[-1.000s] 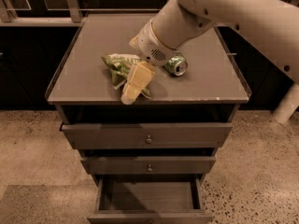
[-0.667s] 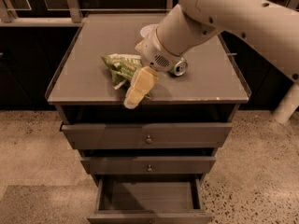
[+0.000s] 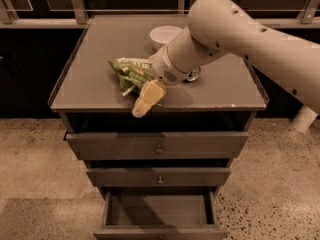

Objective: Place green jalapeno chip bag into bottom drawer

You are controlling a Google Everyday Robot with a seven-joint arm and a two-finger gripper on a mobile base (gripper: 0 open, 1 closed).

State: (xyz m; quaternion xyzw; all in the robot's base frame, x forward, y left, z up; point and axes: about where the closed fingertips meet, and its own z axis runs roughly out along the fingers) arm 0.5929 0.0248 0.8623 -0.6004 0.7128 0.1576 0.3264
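The green jalapeno chip bag (image 3: 129,72) lies crumpled on the grey cabinet top (image 3: 100,91), left of centre. My gripper (image 3: 145,99) reaches down from the right and sits just in front of and against the bag's right side, near the top's front edge. My wrist (image 3: 167,70) covers the bag's right end. The bottom drawer (image 3: 159,232) is pulled open below, and its inside shows empty.
A white bowl (image 3: 164,34) stands at the back of the cabinet top. A soda can (image 3: 193,75) peeks out behind my wrist. Two closed drawers with small knobs (image 3: 158,149) sit above the open one. Speckled floor surrounds the cabinet.
My gripper has slid a little toward the front edge of the cabinet top. My arm has shifted, uncovering the white bowl and hiding most of the can. The bag has stayed put.
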